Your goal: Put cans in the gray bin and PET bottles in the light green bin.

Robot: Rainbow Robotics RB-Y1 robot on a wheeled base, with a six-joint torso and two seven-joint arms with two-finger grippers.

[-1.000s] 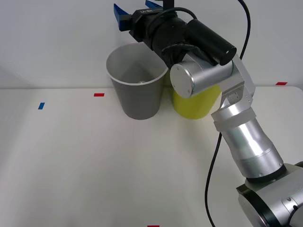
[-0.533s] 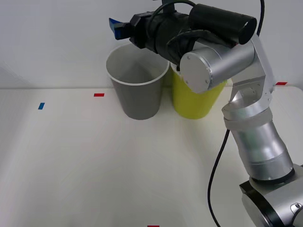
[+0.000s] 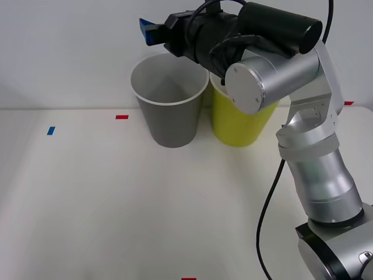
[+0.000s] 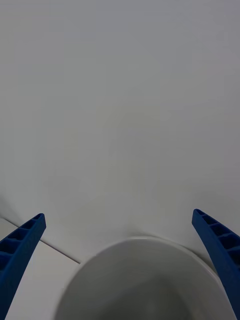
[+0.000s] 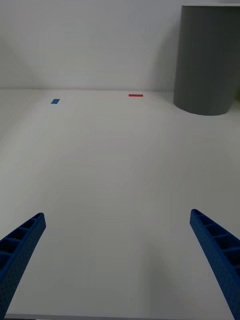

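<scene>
Standing on white table (image 3: 87,198): gray bin (image 3: 169,119).

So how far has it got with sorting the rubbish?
The right tool hangs open and empty above the gray bin, so a drop there looks finished, though the bin's contents can't be seen. Nothing is in hand: the left tool is also open, over bare table. No can or bottle lies on the table, so nothing seems left. The light green bin stands beside the gray one.
</scene>
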